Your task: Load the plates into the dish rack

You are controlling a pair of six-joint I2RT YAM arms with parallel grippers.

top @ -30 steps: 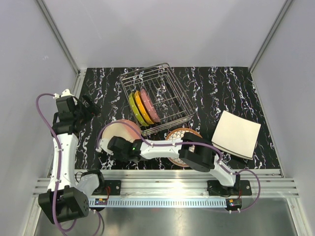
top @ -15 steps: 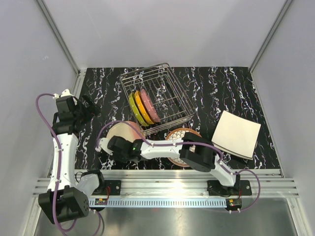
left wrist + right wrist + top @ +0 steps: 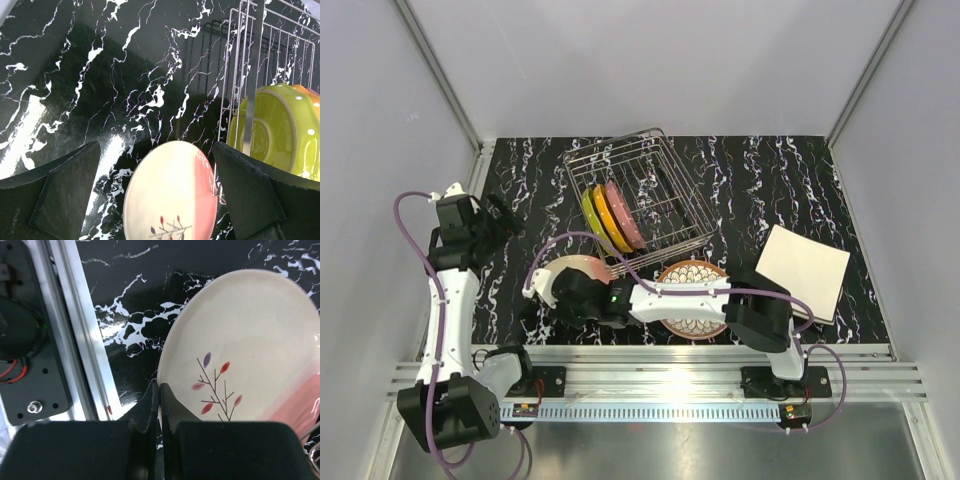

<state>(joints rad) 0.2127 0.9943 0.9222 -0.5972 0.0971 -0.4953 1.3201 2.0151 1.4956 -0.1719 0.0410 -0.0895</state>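
A cream and pink plate with a twig pattern (image 3: 580, 270) (image 3: 240, 340) is tilted up off the black marble table, and my right gripper (image 3: 551, 286) (image 3: 160, 390) is shut on its near-left rim. The left wrist view shows this plate (image 3: 170, 195) below and beyond my open left gripper (image 3: 156, 146), whose fingers (image 3: 65, 190) are well clear of it. In the top view that left gripper (image 3: 496, 222) hangs at the table's left side. The wire dish rack (image 3: 665, 160) (image 3: 245, 75) holds lime-green (image 3: 592, 222) (image 3: 272, 135), orange (image 3: 610, 218) and pink (image 3: 624, 212) plates on edge.
A brown-rimmed petal-patterned plate (image 3: 692, 300) lies flat under my right arm's forearm. A cream squarish plate (image 3: 804, 272) lies at the right. The aluminium rail (image 3: 660, 375) (image 3: 75, 340) runs along the near edge, close to the held plate.
My right gripper has shut on the twig-pattern plate's rim and tipped it up off the table. The right arm has shifted rightwards, uncovering more of the petal plate. The left arm has just begun to move.
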